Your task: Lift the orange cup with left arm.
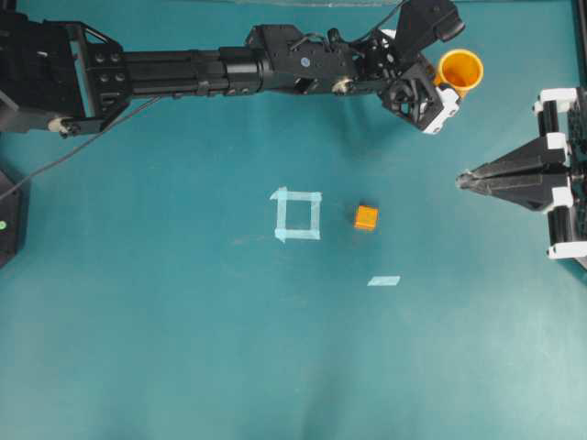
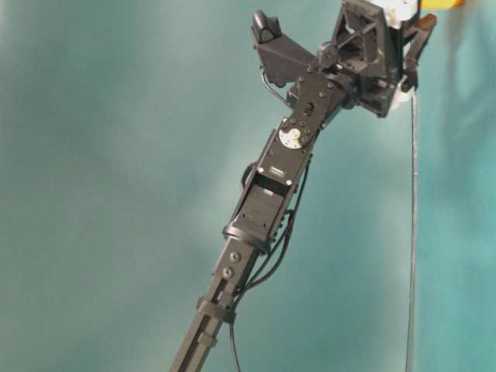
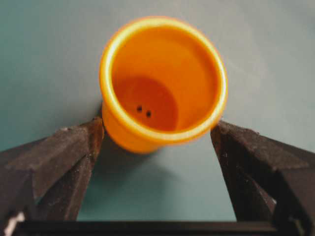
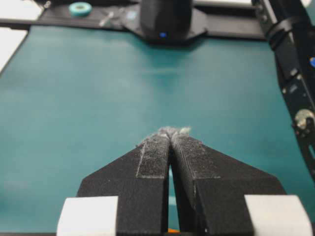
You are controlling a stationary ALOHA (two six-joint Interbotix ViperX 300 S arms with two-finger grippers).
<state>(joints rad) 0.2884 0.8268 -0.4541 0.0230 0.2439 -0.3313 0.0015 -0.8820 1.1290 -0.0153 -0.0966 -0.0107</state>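
Orange cup [image 1: 459, 71] upright near far edge of teal table [image 1: 165, 348], right of centre in overhead view; two small dark specks on inner floor in left wrist view. Lower wall of cup [image 3: 162, 88] partly cut off by own rim there; base contact with table not visible. Flanked by both fingers [image 3: 64, 157] of left gripper [image 1: 442, 66], spread wide, one each side; left finger close against cup wall, touching or not unclear; right finger with a visible gap. Nothing clamped. In table-level view only a sliver of cup [image 2: 440, 3] at top edge, rest cropped; left arm [image 2: 271, 194] running across frame. Right gripper [image 1: 463, 181] at right edge of table, pinched to a point, tips fuzzy and meeting in right wrist view. Small orange cube [image 1: 366, 217] mid-table, just right of tape square [image 1: 297, 214]; loose tape strip [image 1: 383, 280] nearby.
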